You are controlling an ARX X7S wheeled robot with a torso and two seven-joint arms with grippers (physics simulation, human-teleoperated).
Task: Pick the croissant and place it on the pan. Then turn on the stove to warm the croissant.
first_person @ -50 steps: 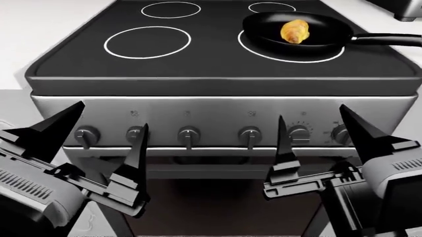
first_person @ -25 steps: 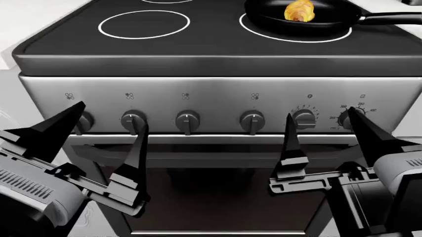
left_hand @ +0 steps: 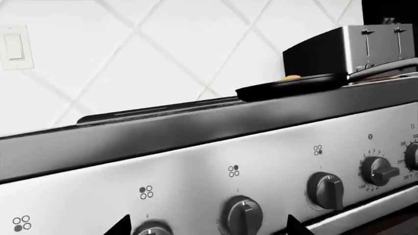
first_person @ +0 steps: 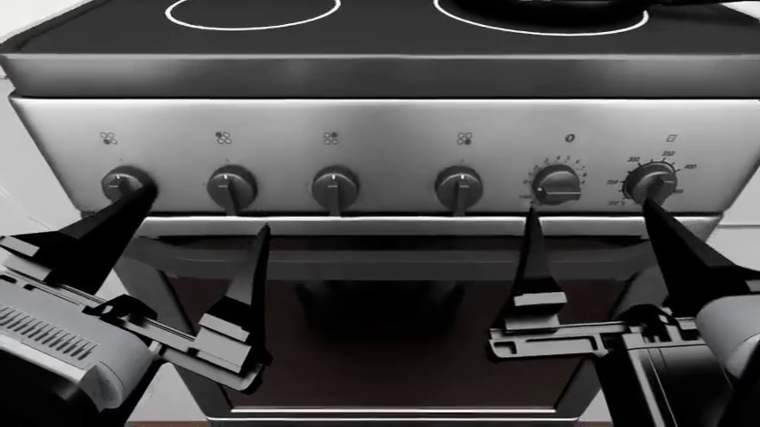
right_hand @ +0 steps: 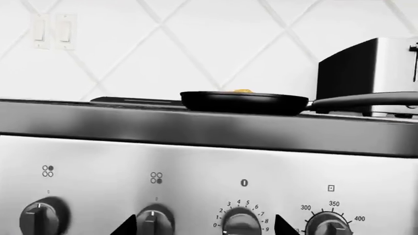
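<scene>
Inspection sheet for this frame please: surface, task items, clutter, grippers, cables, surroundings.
Surface: black glass cooktop with white burner rings, bare apart from the pan.
Job's things: croissant sits in the pan; only its top shows over the rim. Stove has six knobs along its steel front.
Clutter: steel toaster behind the pan handle.
Grippers: left gripper open, empty, before the leftmost knobs; right gripper open, empty, before the two dial knobs.
Cables: nothing seen.
Surroundings: white diamond-tiled wall with light switches.

Flat, even, sharp renders; soft sheen across the stove (first_person: 356,107) steel front.
</scene>
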